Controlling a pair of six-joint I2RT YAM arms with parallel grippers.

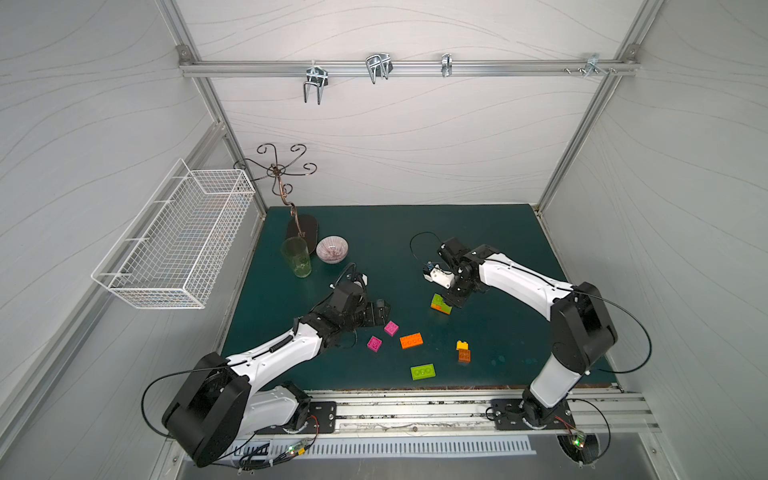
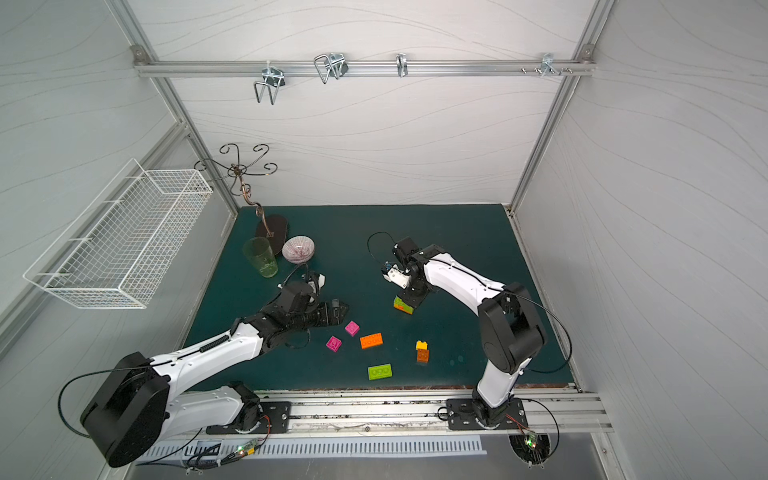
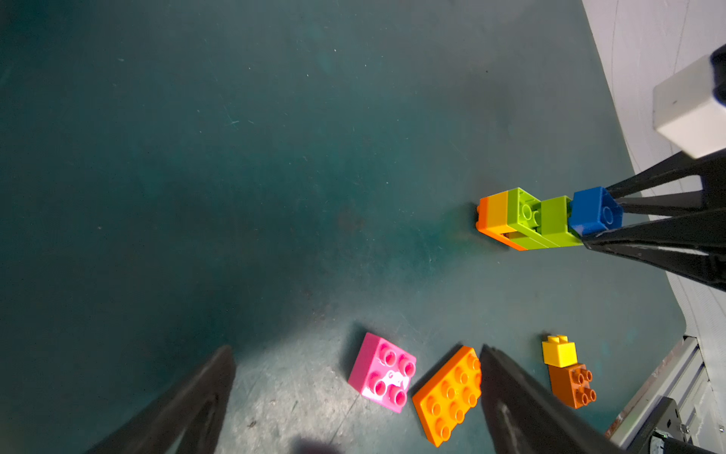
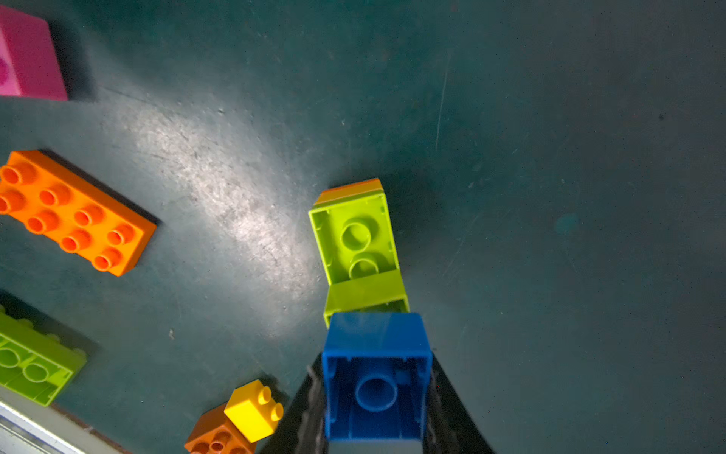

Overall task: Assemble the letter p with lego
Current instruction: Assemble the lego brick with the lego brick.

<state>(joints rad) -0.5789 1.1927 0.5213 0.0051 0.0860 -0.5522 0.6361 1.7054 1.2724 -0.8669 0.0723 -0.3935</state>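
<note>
My right gripper (image 4: 375, 365) is shut on a blue lego brick (image 4: 375, 377), whose hollow underside faces the wrist camera. The blue brick (image 3: 595, 210) touches a small lego cluster (image 1: 440, 303) of lime green bricks (image 3: 530, 218) on an orange one, resting on the green mat. My left gripper (image 1: 384, 309) is open and holds nothing. It hovers low by two magenta bricks (image 1: 391, 328) (image 1: 374, 343) and an orange oblong brick (image 1: 411, 340). A yellow brick (image 1: 462, 345) lies against a dark orange one (image 1: 464, 355). A lime green oblong brick (image 1: 423, 371) lies nearer the front edge.
A patterned bowl (image 1: 331, 249), a green glass (image 1: 296, 257) and a metal hook stand (image 1: 301, 228) occupy the mat's back left. A white wire basket (image 1: 178, 241) hangs on the left wall. Both arm bases are on the front rail (image 1: 415, 409).
</note>
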